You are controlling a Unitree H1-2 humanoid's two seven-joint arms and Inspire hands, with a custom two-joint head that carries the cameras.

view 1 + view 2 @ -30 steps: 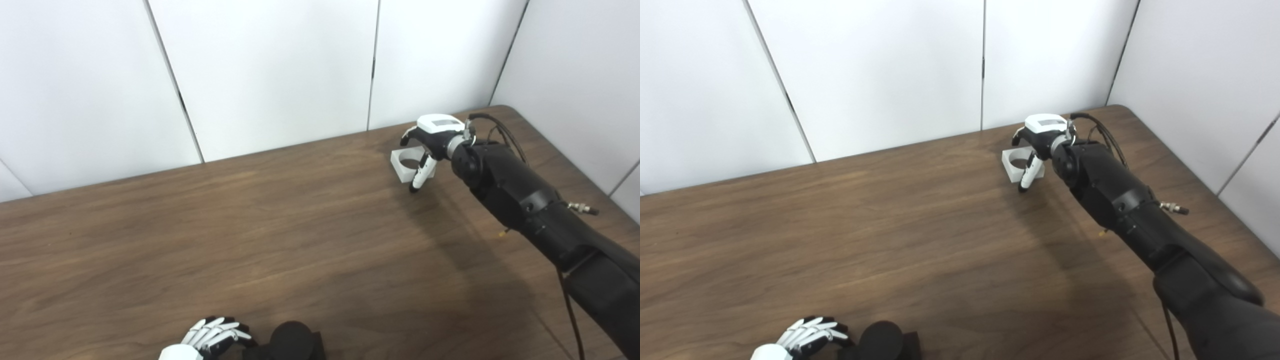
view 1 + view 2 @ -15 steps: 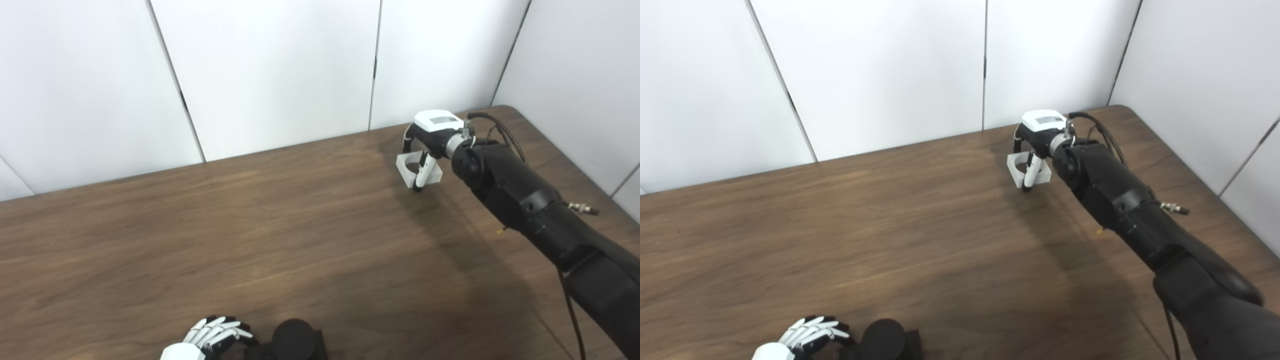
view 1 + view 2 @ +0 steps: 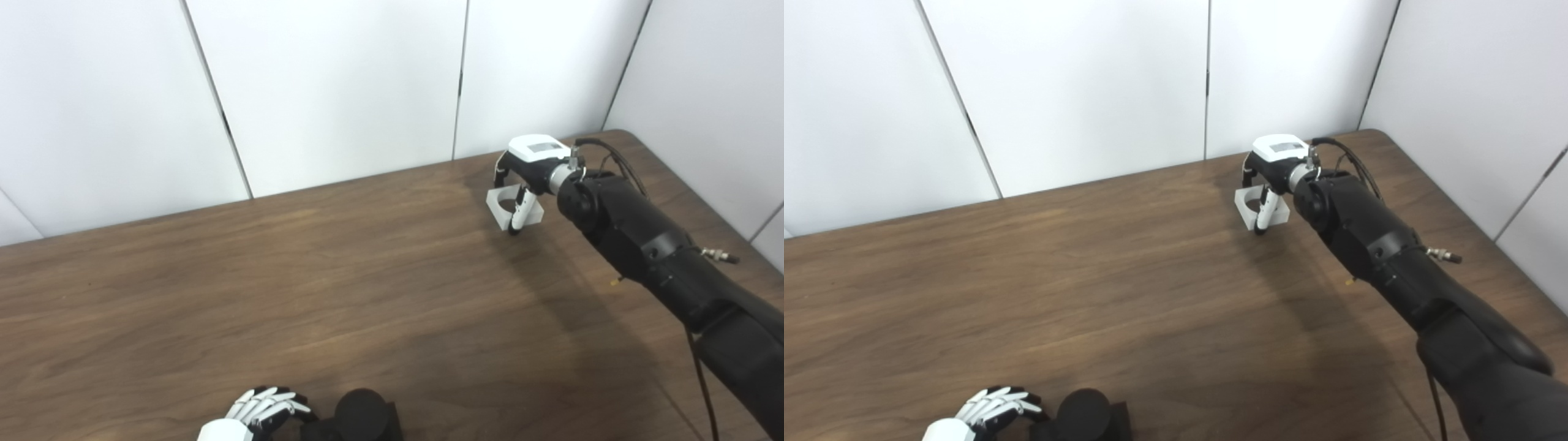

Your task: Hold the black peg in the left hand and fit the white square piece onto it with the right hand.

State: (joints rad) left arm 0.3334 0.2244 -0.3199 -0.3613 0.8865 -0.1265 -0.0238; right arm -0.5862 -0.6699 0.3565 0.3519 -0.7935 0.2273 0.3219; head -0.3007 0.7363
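The white square piece (image 3: 497,207), with a round hole, is at the far right of the table. My right hand (image 3: 525,174) is shut on it, fingers behind and thumb (image 3: 516,215) in front. I cannot tell whether it rests on the wood or is just off it. The black peg (image 3: 360,413), a round top on a dark base, stands at the picture's bottom edge. My left hand (image 3: 260,413) lies just left of the peg with its fingertips at the base. The picture edge cuts the hand off, so its grip is hidden.
The brown wooden table (image 3: 367,275) spans the view, with white wall panels (image 3: 337,86) behind its far edge. The table's rounded far right corner (image 3: 621,133) is close behind my right hand. Cables (image 3: 612,160) run along the right forearm.
My right hand's fingers have closed around the white square piece, and the piece has shifted slightly right. The left hand and the peg have not moved.
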